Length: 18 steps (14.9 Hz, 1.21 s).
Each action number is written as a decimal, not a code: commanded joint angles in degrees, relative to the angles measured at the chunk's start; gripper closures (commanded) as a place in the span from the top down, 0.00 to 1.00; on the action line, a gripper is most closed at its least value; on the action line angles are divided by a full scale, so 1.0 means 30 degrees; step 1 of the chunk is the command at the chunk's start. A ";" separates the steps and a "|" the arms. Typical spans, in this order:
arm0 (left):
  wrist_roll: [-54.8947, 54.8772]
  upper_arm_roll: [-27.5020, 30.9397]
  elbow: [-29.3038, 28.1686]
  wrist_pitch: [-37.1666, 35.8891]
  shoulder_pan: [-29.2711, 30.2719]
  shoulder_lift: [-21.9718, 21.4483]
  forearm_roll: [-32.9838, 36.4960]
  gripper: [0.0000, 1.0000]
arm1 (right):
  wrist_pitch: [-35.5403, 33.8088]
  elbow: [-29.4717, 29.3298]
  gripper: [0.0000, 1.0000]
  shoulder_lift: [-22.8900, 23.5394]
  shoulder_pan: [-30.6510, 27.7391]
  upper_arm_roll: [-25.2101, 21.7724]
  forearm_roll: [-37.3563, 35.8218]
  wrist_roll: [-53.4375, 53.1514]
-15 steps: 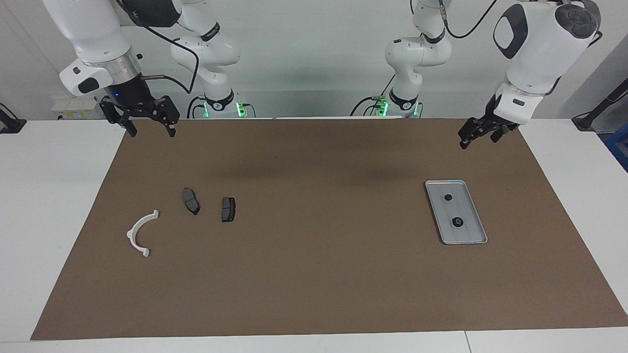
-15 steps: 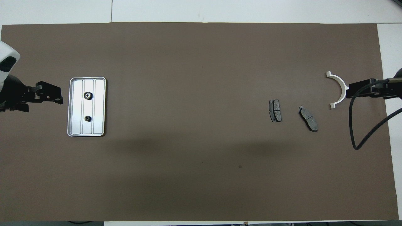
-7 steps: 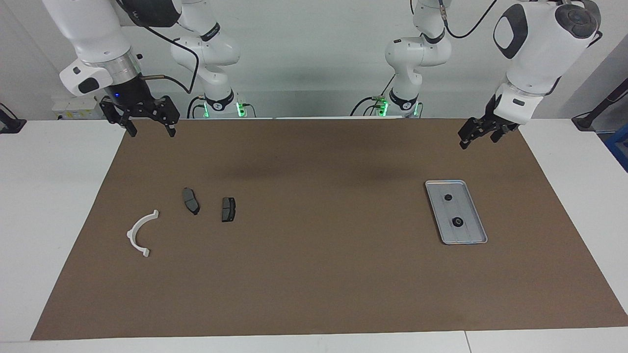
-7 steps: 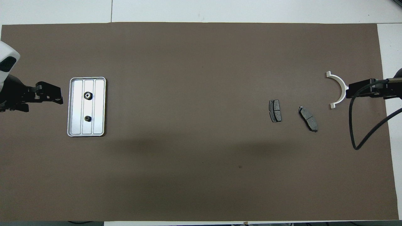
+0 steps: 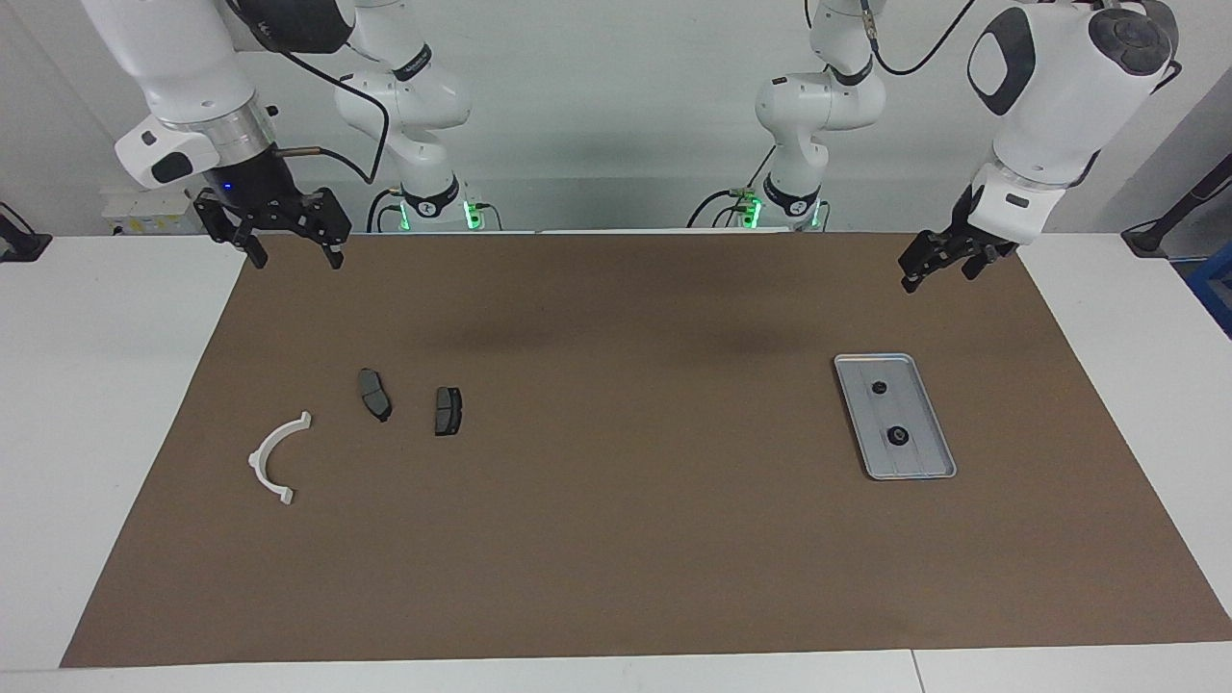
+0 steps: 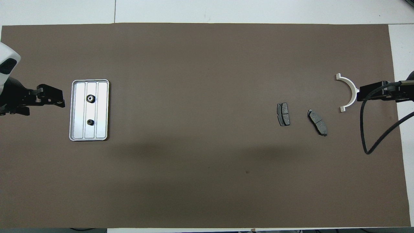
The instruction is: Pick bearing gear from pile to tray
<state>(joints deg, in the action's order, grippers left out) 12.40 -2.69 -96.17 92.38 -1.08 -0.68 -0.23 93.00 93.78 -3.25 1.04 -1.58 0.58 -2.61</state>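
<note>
Landmark: tray (image 5: 926,462). Right gripper (image 5: 292,252) up over the brown mat (image 5: 616,539) edge at the right arm's end, well apart from tray, jaws wide open, empty. Left gripper (image 5: 919,272) up over the mat near tray, jaws open, empty. Tray toward the left arm's end, two black bearing gears in it: small one (image 5: 878,388) nearer the robots, bigger one (image 5: 898,436) farther. Two dark pads (image 5: 374,394) (image 5: 448,410) and white arc piece (image 5: 276,457) well apart from tray, toward the right arm's end; arc farthest.
</note>
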 commanded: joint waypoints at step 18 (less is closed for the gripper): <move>-0.0003 0.0253 -0.0405 0.0027 -0.0196 -0.0416 -0.0186 1.00 | -0.0240 0.0145 1.00 -0.0233 -0.0111 0.0145 0.0040 0.0402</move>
<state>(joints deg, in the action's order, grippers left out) 12.40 -2.69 -96.17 92.38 -1.08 -0.68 -0.23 93.00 93.78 -3.27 1.20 -1.26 0.61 -2.61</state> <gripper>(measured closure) 0.000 0.000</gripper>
